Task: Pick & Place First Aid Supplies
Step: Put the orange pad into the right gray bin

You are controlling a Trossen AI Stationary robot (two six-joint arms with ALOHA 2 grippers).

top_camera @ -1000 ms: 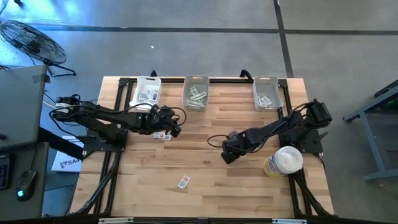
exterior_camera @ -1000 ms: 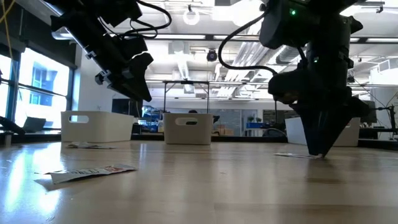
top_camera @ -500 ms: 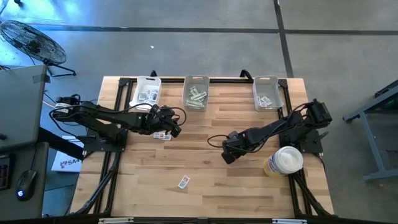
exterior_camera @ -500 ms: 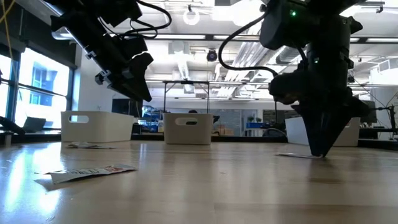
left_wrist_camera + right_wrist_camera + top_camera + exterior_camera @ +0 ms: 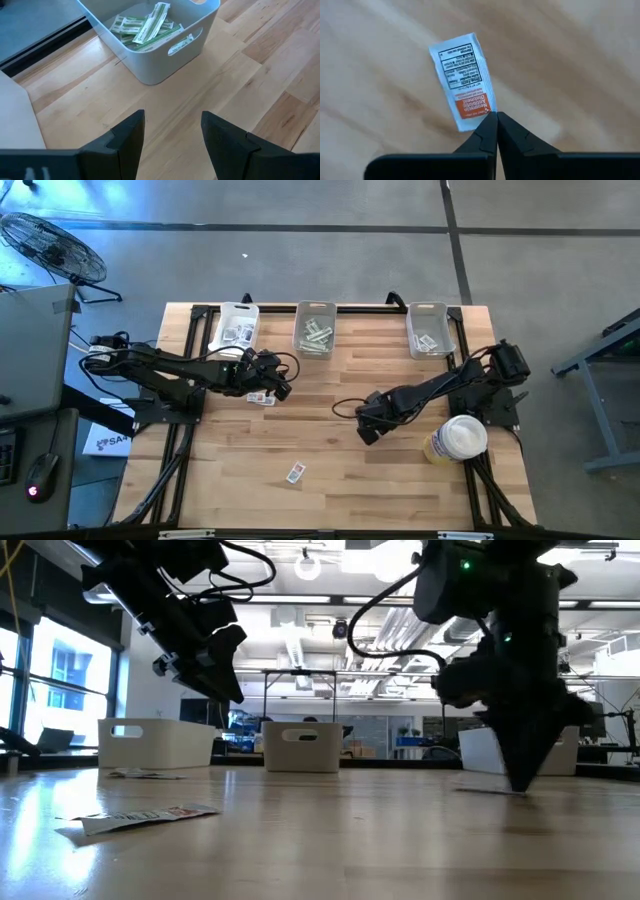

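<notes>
Since a second ago, my right gripper (image 5: 496, 118) has been closing, and now its two fingers are meeting at the tips, pinching the red-banded corner of a small white packet (image 5: 462, 80); in the low view the packet's edge is now sitting slightly off the wood beside my fingertips, where earlier it was lying flat.

I am working over the wooden table (image 5: 330, 480), the biggest thing in sight, with three bins along its far edge: the left bin (image 5: 236, 326) is holding white packets, the middle bin (image 5: 314, 329) is holding pale green strips (image 5: 146, 27) lying at mixed angles, and the right bin (image 5: 430, 327) is holding a few more. The white-and-yellow tub (image 5: 456, 439) is standing near my right arm's base.

My left gripper (image 5: 172, 137) is hanging above the table near the left bin, its fingers standing well apart and holding nothing, facing the middle bin.

The pinched packet is oblong; its long axis is running away from my fingertips, with the printed black text at the far end and the red band at the gripped end.

Two more packets are lying on the wood: one just beside my left gripper (image 5: 262, 397), and one alone toward the near edge (image 5: 295, 472).
</notes>
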